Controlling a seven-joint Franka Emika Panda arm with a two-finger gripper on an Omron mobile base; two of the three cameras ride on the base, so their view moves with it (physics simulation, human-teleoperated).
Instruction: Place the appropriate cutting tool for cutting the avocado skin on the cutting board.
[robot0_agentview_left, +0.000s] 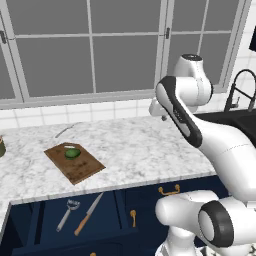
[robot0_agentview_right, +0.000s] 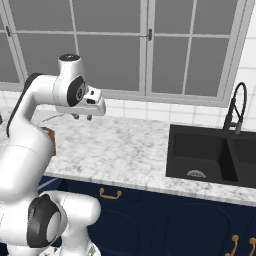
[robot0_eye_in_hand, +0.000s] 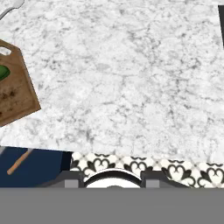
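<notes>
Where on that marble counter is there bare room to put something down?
The widest bare stretch of the white marble counter runs from the dark brown wooden cutting board across to the black sink. It is busier at the board end: the small dark-green avocado sits on the board, with a thin grey utensil lying behind it.

Board (robot0_agentview_left: 75, 163) on counter (robot0_agentview_left: 135, 150) with avocado (robot0_agentview_left: 72, 153) near its 11 o'clock end. Open drawer (robot0_agentview_left: 30, 225) at 6 o'clock of board holds knife (robot0_agentview_left: 89, 213), peeler (robot0_agentview_left: 67, 214) just at knife's 9 o'clock. Grey utensil (robot0_agentview_left: 65, 131) at board's 12.
</notes>
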